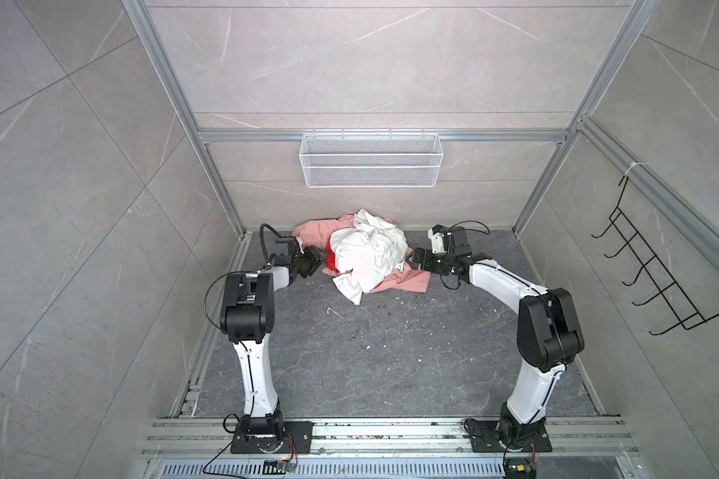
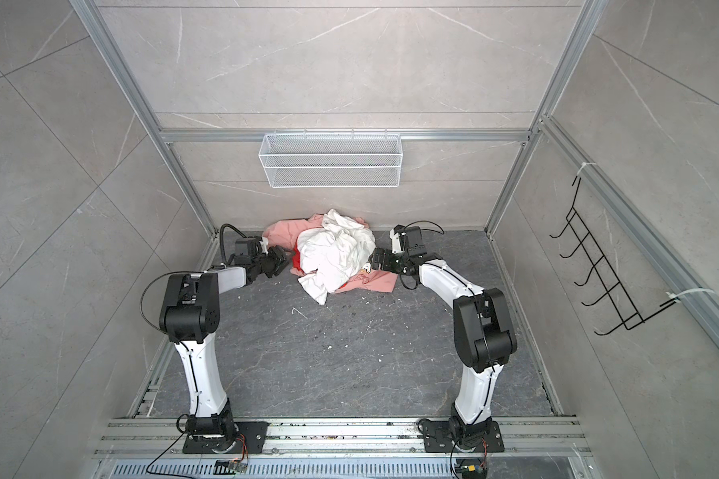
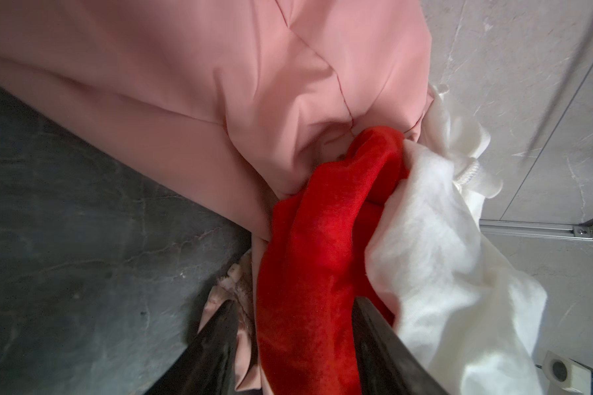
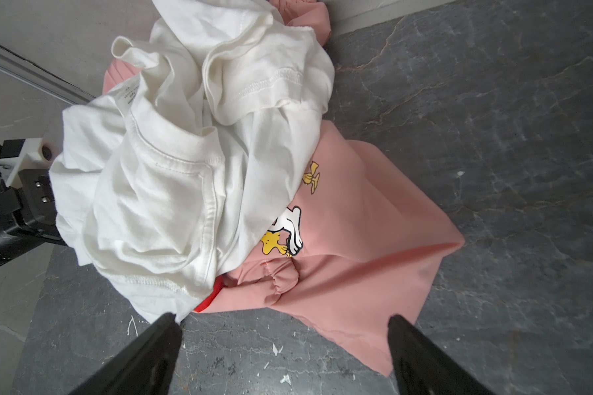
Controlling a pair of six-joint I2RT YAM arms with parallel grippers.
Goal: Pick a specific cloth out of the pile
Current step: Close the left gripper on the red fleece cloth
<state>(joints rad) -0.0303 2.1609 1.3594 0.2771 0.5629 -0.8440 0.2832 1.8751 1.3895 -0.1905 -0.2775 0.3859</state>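
My left pincer [image 3: 297, 302] has its two fingers on either side of a fold of the red cloth [image 3: 322, 239]. The fingers are partly apart. I cannot tell if they squeeze the fold or only stand around it. A bit of the pink shirt [image 3: 220, 85] pokes in next to one finger.

The red cloth is at the left edge of the pile [image 1: 366, 253], tucked under the white shirt [image 3: 442, 273] and against the pink one. Only a small part of it shows.

I think it is soft, light and floppy, so it should slide out, but the white shirt may drag along. This thick fold looks like the best place to hold.

My right pincer [image 4: 283, 318] is wide open and holds nothing. It sits just beside the other side of the pile.
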